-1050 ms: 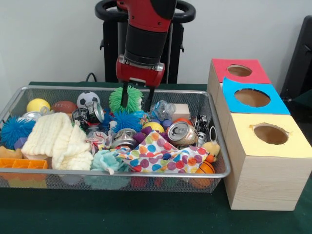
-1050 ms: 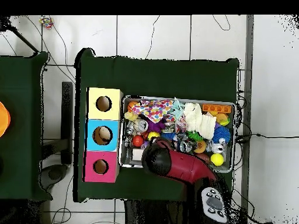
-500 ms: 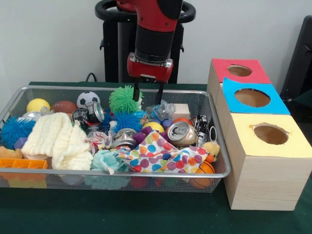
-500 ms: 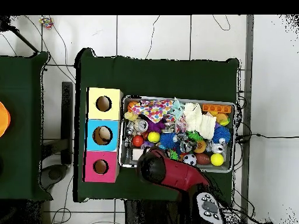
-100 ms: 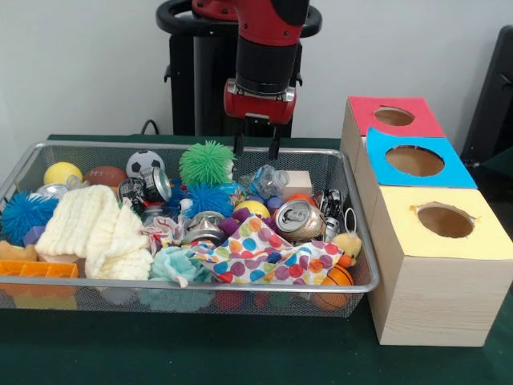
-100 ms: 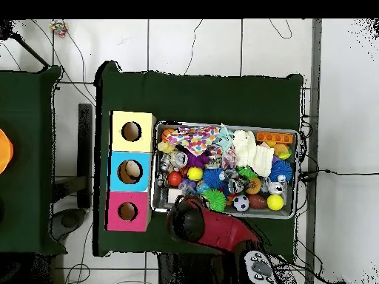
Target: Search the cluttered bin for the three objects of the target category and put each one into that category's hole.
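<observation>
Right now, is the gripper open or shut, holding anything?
Open and empty. The gripper hangs above the bin's back edge with its two fingers apart, nothing between them. The green spiky ball sits in the bin.

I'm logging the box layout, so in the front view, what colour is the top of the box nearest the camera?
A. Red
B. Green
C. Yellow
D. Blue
C. The yellow-topped box stands nearest the camera, with the blue-topped box behind it and the red-topped box farthest back.
</observation>
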Available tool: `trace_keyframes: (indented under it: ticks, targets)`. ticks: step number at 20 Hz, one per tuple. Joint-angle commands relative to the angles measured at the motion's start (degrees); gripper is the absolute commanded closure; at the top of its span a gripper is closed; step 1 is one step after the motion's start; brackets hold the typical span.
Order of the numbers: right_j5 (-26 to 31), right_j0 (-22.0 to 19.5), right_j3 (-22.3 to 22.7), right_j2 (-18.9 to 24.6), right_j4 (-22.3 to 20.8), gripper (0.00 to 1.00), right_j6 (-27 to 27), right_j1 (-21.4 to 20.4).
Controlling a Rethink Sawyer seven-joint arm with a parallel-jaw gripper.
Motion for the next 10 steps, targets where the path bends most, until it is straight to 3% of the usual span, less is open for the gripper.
trace_keyframes:
  ticks: [1,10]
  targets:
    - [-5.74,-2.45,1.8,7.74,0.66,0.0,12.09,1.98]
    - [-8.43,-2.38,2.45,10.58,1.14,0.0,13.06,2.01]
